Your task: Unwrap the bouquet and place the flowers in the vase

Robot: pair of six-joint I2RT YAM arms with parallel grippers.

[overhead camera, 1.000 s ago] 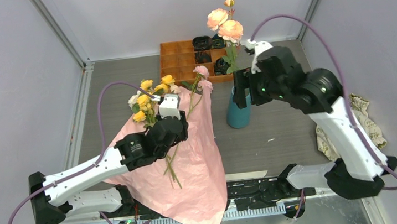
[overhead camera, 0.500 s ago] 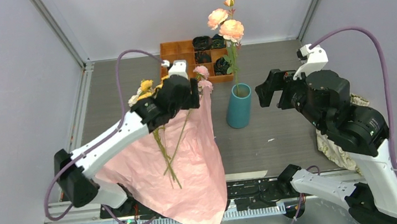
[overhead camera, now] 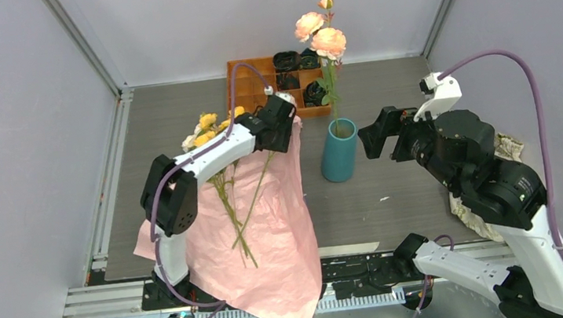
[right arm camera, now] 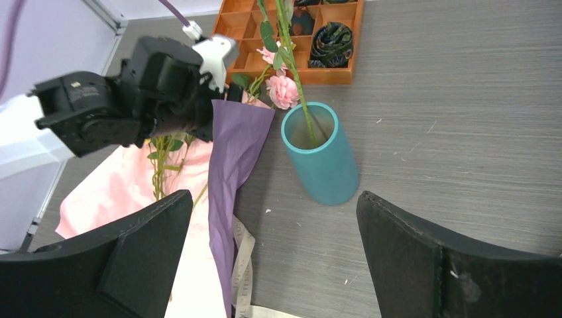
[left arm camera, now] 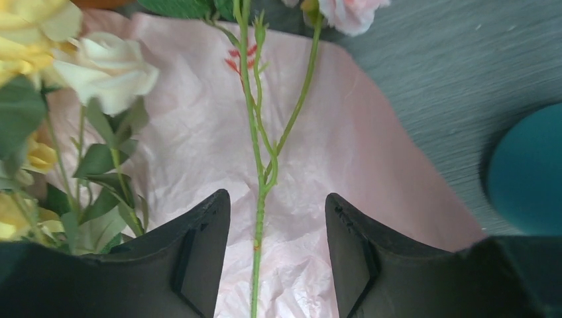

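Note:
The bouquet's paper [overhead camera: 269, 223] lies spread open, pink side up, with its purple side [right arm camera: 232, 152] showing at the right edge. Yellow and cream flowers [overhead camera: 208, 126] and long green stems rest on its far part. My left gripper [overhead camera: 279, 128] hovers open over the paper's far end. One loose green stem [left arm camera: 257, 245] runs between its fingers [left arm camera: 199, 252] without being pinched. A pink rose [right arm camera: 283, 91] lies just beyond. The teal vase [overhead camera: 338, 151] stands upright and holds peach roses [overhead camera: 320, 32]. My right gripper [overhead camera: 380, 139] is open and empty, to the right of the vase.
An orange compartment tray [overhead camera: 254, 79] with dark rosettes sits against the far edge behind the vase. A cream ribbon [right arm camera: 242, 265] lies under the purple paper edge. A beige patterned cloth [overhead camera: 510, 147] lies at the right edge, behind the right arm.
My left arm stretched forward from the paper's middle to its far end by the pink rose. My right gripper opened wider and drew back right from the vase, leaving the peach roses in it.

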